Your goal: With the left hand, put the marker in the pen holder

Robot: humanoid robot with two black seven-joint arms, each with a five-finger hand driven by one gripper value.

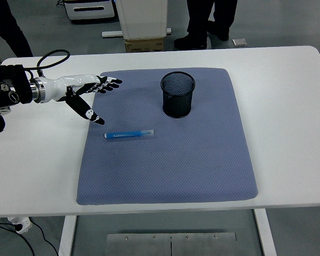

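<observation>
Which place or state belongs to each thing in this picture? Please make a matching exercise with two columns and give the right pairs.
Column one:
1. blue marker with a clear cap
2. black wire-mesh pen holder
3. left hand
4. grey-blue padded mat

Column two:
A. stands upright on the far part of the mat
B. spread flat on the white table
C. lies flat on the mat, nearer the mat's left edge
D. open, fingers spread, above the mat's far left corner, holding nothing

Pairs: 1-C, 2-A, 3-D, 4-B
</observation>
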